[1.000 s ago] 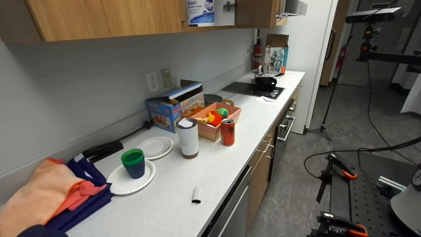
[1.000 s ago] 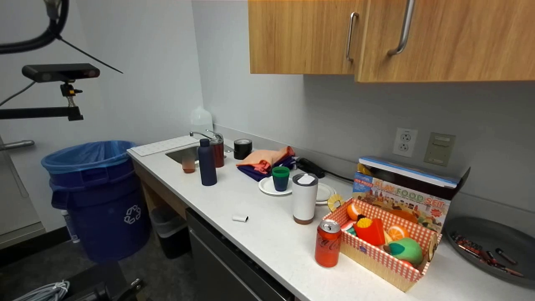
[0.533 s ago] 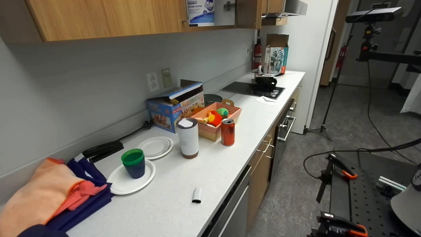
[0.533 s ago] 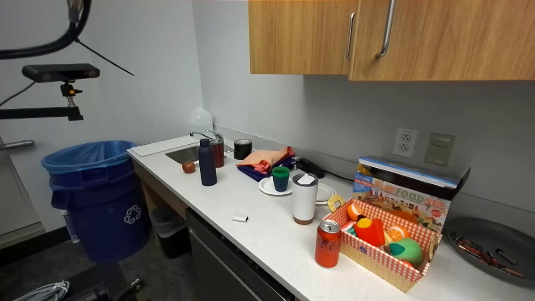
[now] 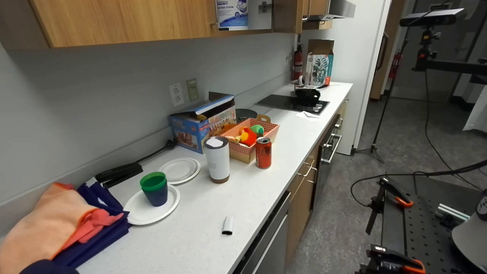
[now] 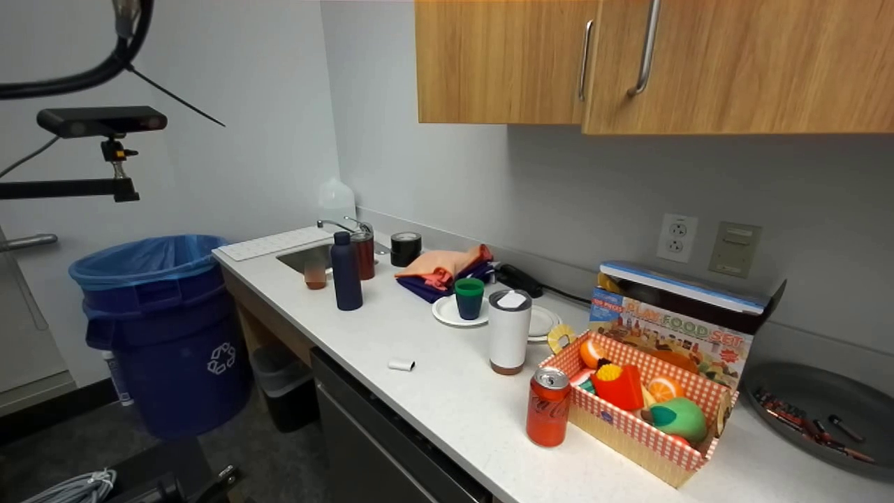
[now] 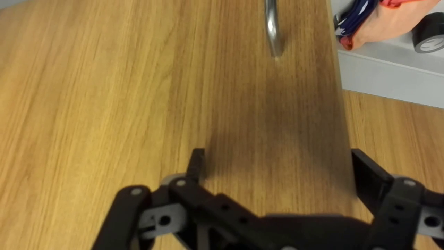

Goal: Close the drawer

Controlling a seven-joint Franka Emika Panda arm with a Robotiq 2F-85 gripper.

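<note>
Legible markings and their carriers
In an exterior view, the blue cardboard box with a printed front point(image 6: 674, 332) carries "PLAY FOOD SET" in capitals; smaller print at its left is blurred; the red cylindrical metal can point(image 6: 548, 412) carries brand script, legible in part as "Coca"; the blue round plastic bin point(image 6: 167, 342) carries a white recycling symbol point(image 6: 221, 358); in an exterior view, the white-and-blue rectangular carton point(image 5: 232, 13) carries "SYSTEM" under larger letters ending in "TECH"; lettering on the white cylindrical tumbler point(image 5: 217, 161) is too small to read.
</note>
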